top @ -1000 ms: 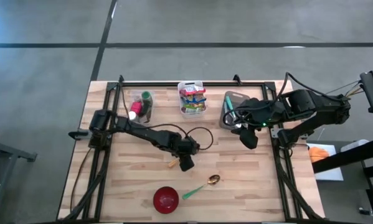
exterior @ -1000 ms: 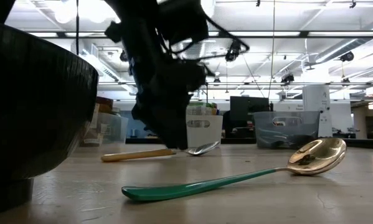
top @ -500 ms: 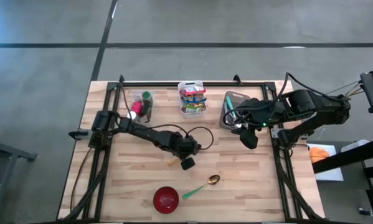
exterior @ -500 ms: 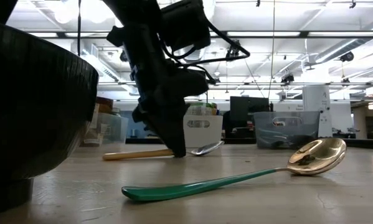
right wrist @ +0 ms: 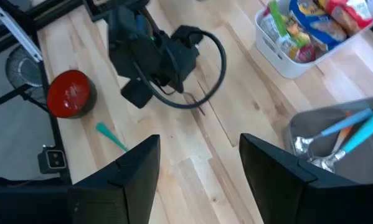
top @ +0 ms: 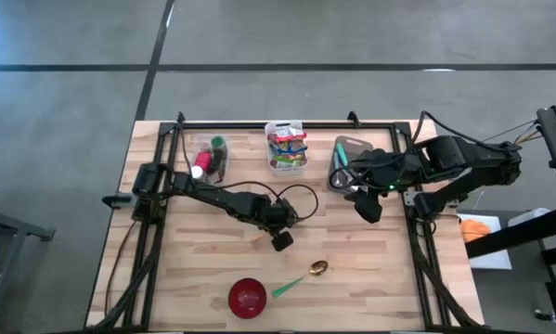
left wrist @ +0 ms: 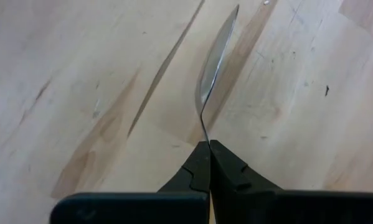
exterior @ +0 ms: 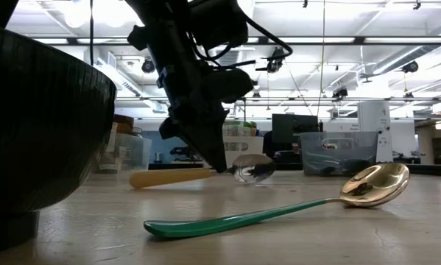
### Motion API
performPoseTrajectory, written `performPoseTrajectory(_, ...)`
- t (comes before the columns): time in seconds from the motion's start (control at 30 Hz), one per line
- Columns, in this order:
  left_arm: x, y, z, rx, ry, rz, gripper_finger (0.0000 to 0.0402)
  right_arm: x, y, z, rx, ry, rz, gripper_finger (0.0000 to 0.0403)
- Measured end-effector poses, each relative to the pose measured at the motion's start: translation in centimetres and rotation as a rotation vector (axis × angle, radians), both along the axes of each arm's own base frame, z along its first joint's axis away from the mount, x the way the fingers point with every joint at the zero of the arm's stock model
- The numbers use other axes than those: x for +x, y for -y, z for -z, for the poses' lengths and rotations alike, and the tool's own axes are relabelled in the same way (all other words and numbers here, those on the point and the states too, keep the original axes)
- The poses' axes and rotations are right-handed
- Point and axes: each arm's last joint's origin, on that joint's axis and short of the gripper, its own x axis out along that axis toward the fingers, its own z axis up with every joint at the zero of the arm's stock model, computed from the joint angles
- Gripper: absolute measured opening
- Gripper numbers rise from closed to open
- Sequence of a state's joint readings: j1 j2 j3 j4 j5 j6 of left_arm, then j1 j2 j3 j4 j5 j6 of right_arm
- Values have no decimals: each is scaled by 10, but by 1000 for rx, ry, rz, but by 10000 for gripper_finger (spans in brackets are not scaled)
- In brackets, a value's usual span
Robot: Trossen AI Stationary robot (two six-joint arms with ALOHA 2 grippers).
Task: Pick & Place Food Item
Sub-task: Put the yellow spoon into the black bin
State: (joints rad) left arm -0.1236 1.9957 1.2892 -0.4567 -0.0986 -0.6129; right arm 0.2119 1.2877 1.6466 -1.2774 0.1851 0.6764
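The left gripper (top: 281, 240), near the middle of the counter (top: 370, 269), has its fingers pinched fully together on the thin neck of a silver-bowled spoon with a pale wooden handle (exterior: 198, 175). In the low view the spoon is still on the wood, just pinched and not yet lifted. The right gripper (top: 368, 206) waits toward the right edge with its fingers apart and nothing between them, just beside a grey tray (top: 344, 146) at the far right that holds blue and teal-handled utensils.

At the middle of the far edge a white plastic bin (top: 286, 147) is filled with colourful snack packets, the likely food items of the task; none has been lifted out. Near the far left corner stand a few small bottles (top: 211, 158). By the near edge sits a round red bowl (top: 247, 297), apparently empty, with a green-handled gold spoon (top: 299, 278) lying just beside it.
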Motion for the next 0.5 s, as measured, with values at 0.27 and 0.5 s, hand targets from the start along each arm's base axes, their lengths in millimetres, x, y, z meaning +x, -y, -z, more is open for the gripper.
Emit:
performPoseTrajectory(0.27, 0, 1, 0, -29, -1, -7, 3, 3, -1, 13, 10, -50, 10, 214)
performPoseTrajectory(0.5, -1, 2, -1, -14, -11, 30, 1, 1, -1, 11, 14, -41, 13, 214)
